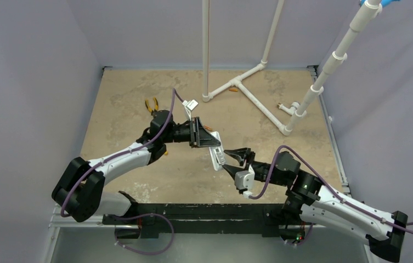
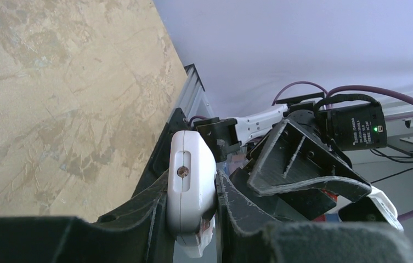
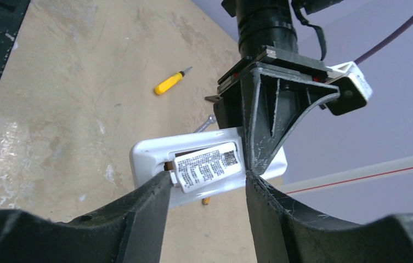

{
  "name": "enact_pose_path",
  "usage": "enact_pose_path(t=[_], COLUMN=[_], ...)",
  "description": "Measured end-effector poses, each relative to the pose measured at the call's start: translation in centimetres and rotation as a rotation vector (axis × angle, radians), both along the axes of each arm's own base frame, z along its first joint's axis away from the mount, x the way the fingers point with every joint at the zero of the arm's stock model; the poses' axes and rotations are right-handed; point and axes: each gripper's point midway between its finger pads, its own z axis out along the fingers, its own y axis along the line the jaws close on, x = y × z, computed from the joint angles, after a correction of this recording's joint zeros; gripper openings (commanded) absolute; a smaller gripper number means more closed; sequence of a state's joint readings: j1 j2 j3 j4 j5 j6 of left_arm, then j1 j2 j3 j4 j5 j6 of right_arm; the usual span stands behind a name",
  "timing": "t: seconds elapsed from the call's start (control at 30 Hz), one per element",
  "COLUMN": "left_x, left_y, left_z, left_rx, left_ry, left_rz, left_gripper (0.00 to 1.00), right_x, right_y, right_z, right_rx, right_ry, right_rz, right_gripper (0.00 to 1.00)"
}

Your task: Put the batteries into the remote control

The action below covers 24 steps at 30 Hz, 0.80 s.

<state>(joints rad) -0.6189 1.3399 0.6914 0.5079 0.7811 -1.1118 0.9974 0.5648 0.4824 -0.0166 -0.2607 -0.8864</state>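
— Right gripper (image 3: 207, 176), foremost item: fingers (image 3: 138, 213) part-spread, one at each short edge of a labelled cover (image 3: 207, 167). Pressing, or only bracketing?
— Cannot tell. Both fingers sit at the cover's edges with no gap showing, but no clear squeeze either.
— Remote control (image 3: 149, 150)?
— Held in the air just past those fingertips. Its back faces them, and the long recess shows beside the cover. Left gripper (image 2: 192, 207): pinched tight on the remote's far end, one finger flat on each face.
— Batteries?
— One coppery end (image 3: 167, 164) shows in the recess, hard against one right finger. Probably a cell, though too small to be sure. One small orange cylinder (image 3: 206, 201) lies on the table (image 3: 56, 109) below the fingertips, apart from the remote.
— Step in hand, as judged?
— Working the cover at the recess. It sits skewed, one end raised.
— Handling notes?
— Left pinch: steady, no twist, since the remote is caught by one end only and would lever easily. Right fingers: square to the cover's edges, travel along the remote's length, light force. Check that the recess is fully loaded before seating the cover; the loose cylinder below suggests it may not be.
— Risk?
— The cover slipping out from between the fingers, or the seated cell being knocked loose.
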Motion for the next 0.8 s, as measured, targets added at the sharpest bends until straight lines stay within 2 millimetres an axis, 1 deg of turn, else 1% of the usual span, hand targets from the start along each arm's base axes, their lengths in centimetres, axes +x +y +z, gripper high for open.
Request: enact_pose_path(t=[0.1,0.2,0.4,0.6,0.8], left_x=[-0.3,-0.4,-0.6,-0.6,-0.3], left_y=[-0.1,-0.1,-0.1,-0.2,-0.3], left_z=[0.0,-0.1,-0.2,-0.1,-0.2], left_rx=[0.000,0.001,0.001,-0.004,-0.010], left_ry=[0.005,0.009,0.012,0.020,0.032], left_rz=[-0.011,-0.017,-0.026,-0.026,-0.022], left_gripper=[0.00,0.00,0.00,0.00,0.00], right_x=[-0.2,-0.3,-0.6,-2.0,-2.7], right_y=[0.1,0.1,-0.1,0.1,0.4], right_z=[-0.8,-0.9,-0.8,-0.7,-0.3], right_rx=[-0.023,-0.026,-0.027,-0.025,-0.008], right_ry=[0.025,0.032,0.043,0.090,0.144], right_rz=[0.009,0.015,0.022,0.082,0.111], right_gripper=[0.52,0.52,0.53,0.54,0.55])
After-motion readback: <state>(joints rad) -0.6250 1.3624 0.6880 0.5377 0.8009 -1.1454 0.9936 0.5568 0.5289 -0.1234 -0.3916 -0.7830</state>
